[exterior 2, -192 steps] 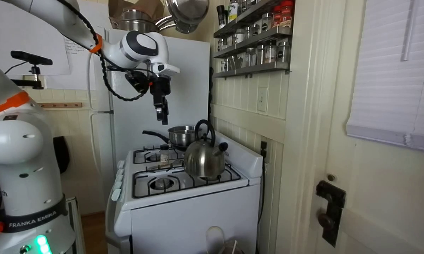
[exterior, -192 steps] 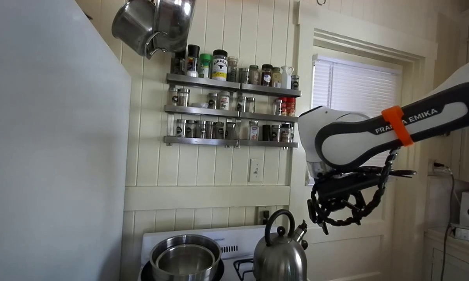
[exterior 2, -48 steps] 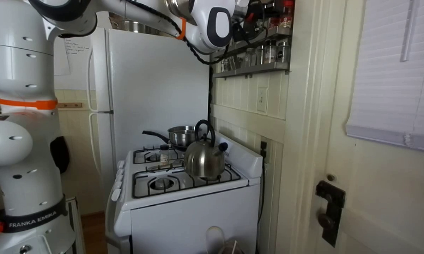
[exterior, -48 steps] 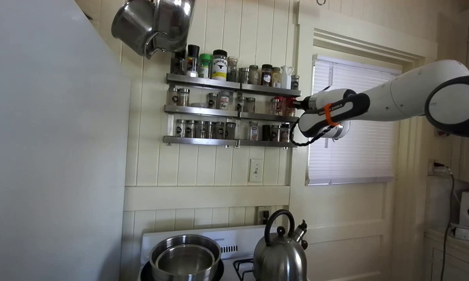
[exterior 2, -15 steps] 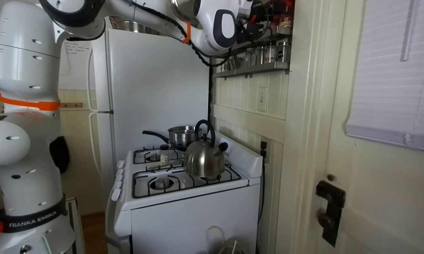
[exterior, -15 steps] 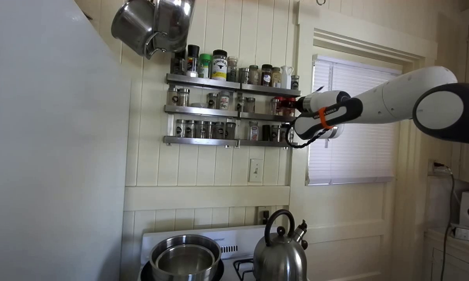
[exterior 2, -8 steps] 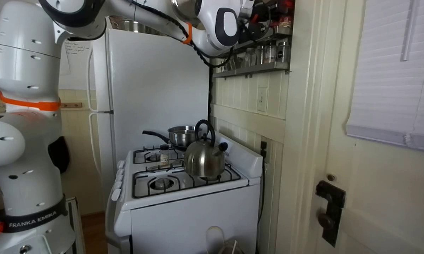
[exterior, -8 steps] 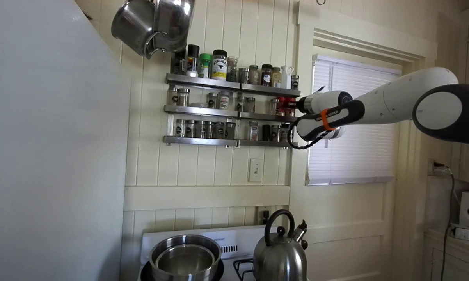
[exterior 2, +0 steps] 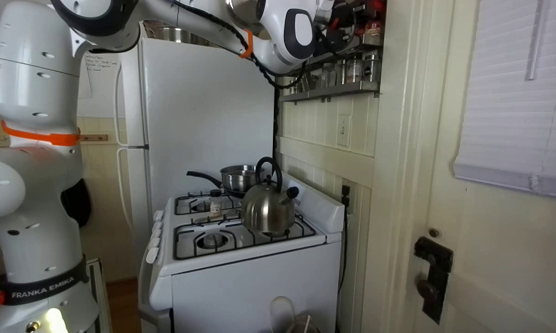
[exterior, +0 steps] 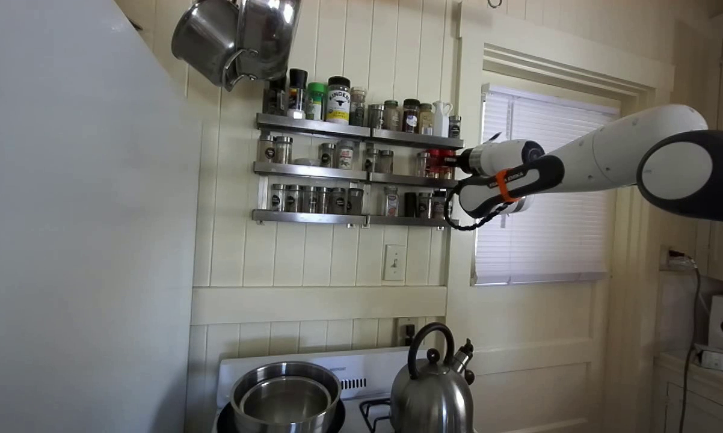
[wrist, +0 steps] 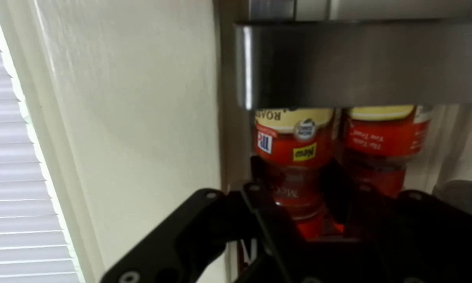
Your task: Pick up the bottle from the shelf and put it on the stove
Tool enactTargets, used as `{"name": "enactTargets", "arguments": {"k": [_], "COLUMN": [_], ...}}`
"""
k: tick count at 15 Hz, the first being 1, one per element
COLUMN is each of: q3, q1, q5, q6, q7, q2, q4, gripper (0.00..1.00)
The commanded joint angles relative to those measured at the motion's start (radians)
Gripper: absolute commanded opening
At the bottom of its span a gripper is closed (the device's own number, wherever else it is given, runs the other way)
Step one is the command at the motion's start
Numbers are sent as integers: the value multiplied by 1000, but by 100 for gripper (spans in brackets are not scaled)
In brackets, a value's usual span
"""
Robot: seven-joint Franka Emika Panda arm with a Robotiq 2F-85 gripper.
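The gripper (wrist: pixel 293 169) is straddling a red bottle (wrist: pixel 295 143), which is standing behind the middle rail of the shelf (wrist: pixel 361 65); it is gripping the bottle. A second red bottle (wrist: pixel 381 133) and door trim (wrist: pixel 138 118) are crowding opposite sides. A kettle (exterior 2: pixel 268 210), pan (exterior 2: pixel 236 178) and spice jar (exterior 2: pixel 216 204) are occupying the stove (exterior 2: pixel 255 286).

Two red bottles (wrist: pixel 297 157), one three-tier shelf (exterior: pixel 349 174), one stove (exterior 2: pixel 252 277), one kettle (exterior 2: pixel 268 210)

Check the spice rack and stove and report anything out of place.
One oddity: a dark-capped jar stands upright on the stove, apart from the spice jars on the rack, where it likely belongs. I see no spill or damage, though the arm hides part of the rack.
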Motion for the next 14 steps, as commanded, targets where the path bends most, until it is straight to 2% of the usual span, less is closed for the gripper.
{"name": "enactTargets", "arguments": {"k": [1,7,14], "q3": [-12,-35,-43], "q1": [-3,42,77], "q5": [16,95,134], "q6": [0,2,15], "q7": [0,-10,-35], "q2": [2,-48,-67], "q4": [7,-46,-80], "gripper": [13,13,13]}}
